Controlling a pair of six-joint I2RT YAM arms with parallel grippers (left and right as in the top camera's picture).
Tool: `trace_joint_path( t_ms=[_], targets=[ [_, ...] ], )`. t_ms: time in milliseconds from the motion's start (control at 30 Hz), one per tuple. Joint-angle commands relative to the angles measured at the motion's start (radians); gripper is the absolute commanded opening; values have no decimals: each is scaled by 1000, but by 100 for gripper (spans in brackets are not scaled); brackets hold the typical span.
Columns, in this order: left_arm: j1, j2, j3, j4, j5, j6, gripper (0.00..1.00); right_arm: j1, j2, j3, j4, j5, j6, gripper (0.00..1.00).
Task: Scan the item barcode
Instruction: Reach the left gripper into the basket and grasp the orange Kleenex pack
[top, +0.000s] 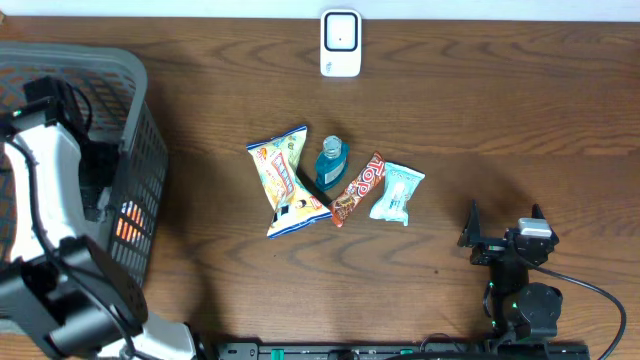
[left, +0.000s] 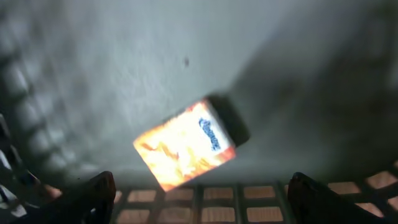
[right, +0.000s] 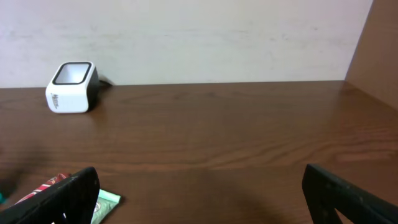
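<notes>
An orange box (left: 186, 146) with blue lettering lies flat on the floor of the grey basket (top: 140, 120); through the basket's wall it shows as an orange patch (top: 127, 224). My left gripper (left: 202, 182) hangs open some way above it, touching nothing. The white barcode scanner (top: 340, 43) stands at the table's far edge, also seen as the scanner (right: 71, 87) from the right wrist. My right gripper (top: 503, 228) rests open and empty at the near right.
In the middle of the table lie a colourful snack bag (top: 285, 180), a blue bottle (top: 331, 162), a red bar (top: 358, 188) and a mint-green packet (top: 397, 192). The basket's lattice wall (left: 261, 199) rises close to my left fingers.
</notes>
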Motion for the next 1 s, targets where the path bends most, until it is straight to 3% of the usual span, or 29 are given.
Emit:
trace_joint_path(
  t_ms=[0,167,233,300,833,900,967],
  targets=[
    [2,33,-8,-22,110,-48,89,8,-2,-1,-3,-5,-11,99],
    [2,41,-38,-40,116,-48,89,8,-2,-1,-3,-5,-11,99],
    [2,41,-50,-53,116,-48,81,8,-2,-1,-3,-5,-11,99],
    [2,41,-65,-55,116,-48,80,8,-2,-1,-3,-5,-11,99],
    [2,41,-294,187,78,-115,80,8,-2,-1,-3,-5,-11,99],
    [2,41,-310,209,78,-115,70,8,-2,-1,-3,-5,-11,99],
    [2,41,-326,226,78,-115,53,8,-2,-1,-3,-5,-11,99]
  ],
)
